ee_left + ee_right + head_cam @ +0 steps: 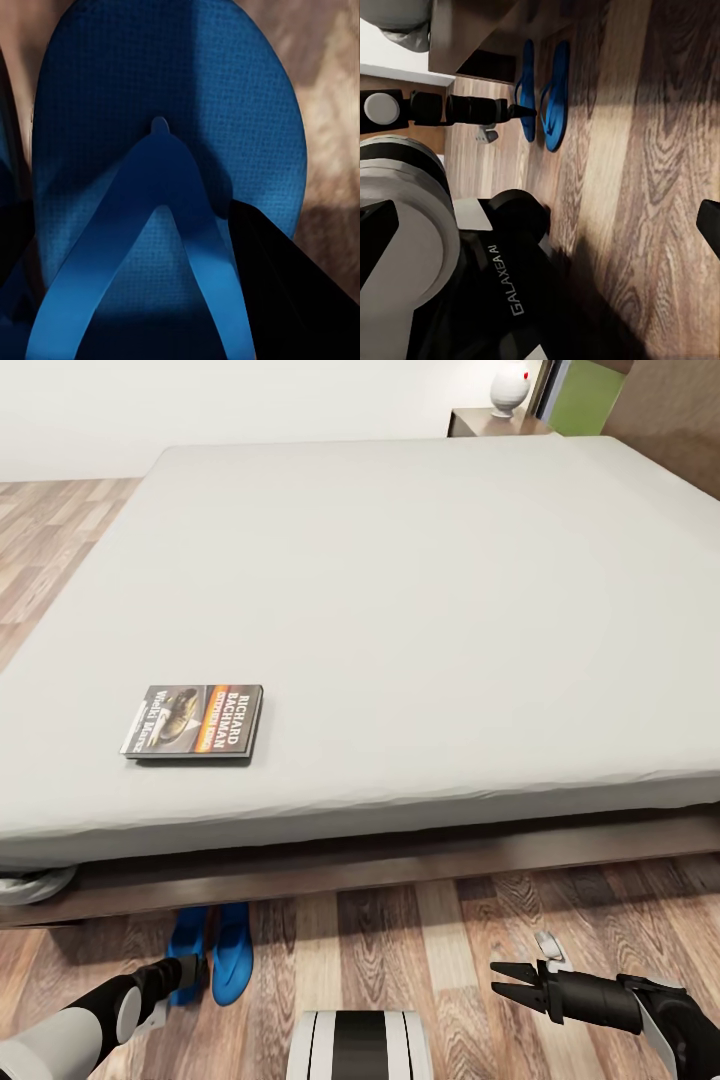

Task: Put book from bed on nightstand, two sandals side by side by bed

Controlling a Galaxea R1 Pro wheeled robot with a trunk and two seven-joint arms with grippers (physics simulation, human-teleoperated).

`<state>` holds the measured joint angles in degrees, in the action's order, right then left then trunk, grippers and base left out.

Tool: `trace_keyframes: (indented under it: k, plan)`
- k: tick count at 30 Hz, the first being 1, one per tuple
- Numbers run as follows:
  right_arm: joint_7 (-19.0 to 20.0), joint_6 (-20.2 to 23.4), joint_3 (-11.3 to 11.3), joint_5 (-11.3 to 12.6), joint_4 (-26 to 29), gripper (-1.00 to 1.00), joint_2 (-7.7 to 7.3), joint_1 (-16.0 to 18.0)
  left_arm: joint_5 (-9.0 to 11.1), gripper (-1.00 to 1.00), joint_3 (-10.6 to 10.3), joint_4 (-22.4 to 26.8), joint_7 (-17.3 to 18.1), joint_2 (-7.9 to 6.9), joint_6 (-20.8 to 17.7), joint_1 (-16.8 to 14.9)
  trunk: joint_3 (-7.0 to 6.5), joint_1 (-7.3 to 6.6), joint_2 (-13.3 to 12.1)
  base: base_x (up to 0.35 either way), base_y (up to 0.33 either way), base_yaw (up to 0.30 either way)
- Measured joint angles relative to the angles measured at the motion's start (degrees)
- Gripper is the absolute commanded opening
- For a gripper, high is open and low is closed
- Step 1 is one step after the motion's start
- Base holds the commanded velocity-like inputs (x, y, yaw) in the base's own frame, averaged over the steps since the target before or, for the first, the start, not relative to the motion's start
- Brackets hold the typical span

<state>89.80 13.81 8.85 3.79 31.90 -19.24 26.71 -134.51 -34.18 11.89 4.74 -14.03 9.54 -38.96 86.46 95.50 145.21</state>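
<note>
Head view: bed (pixel 420 610), light-grey mattress on a dark wood frame, spanning most of the scene. Book (pixel 193 722) flat on the mattress near its front left edge, cover up. Nightstand (pixel 495 423) at the far side of the bed, a white vase (pixel 509 387) on it. Two blue sandals (pixel 214 952) side by side on the plank floor (pixel 400 950), heels reaching under the bed frame. Left gripper (pixel 190 970) low at the left sandal; whether its jaws are parted or closed cannot be told. Right gripper (pixel 508 984) over bare floor, well apart from the sandals, fingers spread, nothing held.

Left wrist view: one sandal (pixel 165 172) close up, strap and toe post visible, dark fingertip (pixel 292 277) over its edge.

Right wrist view: both sandals (pixel 544 94) parallel beside the bed frame (pixel 472 34), left gripper (pixel 521 111) tip at the farther sandal; robot base (pixel 405 217) alongside.
</note>
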Motion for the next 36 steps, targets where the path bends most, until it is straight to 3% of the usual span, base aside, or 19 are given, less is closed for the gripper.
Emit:
trace_keyframes:
  k: [7,30,36]
  plan:
    - [0.0,0.0,0.0,0.0,0.0,1.00,0.00,0.0,0.0,-1.00,0.0,0.0,-0.2,0.00,-0.8,0.0,0.88,0.11,0.1,0.000,0.000,0.000]
    - [0.0,0.0,0.0,0.0,0.0,1.00,0.17,0.0,0.0,-1.00,0.0,0.0,0.1,0.00,-2.4,0.0,0.89,0.10,0.1,0.000,0.000,0.000]
    - [0.0,0.0,0.0,-0.1,0.0,1.00,0.51,0.0,0.1,-1.00,0.0,0.0,0.1,0.00,-2.7,0.0,1.77,0.21,0.1,0.000,0.000,0.000]
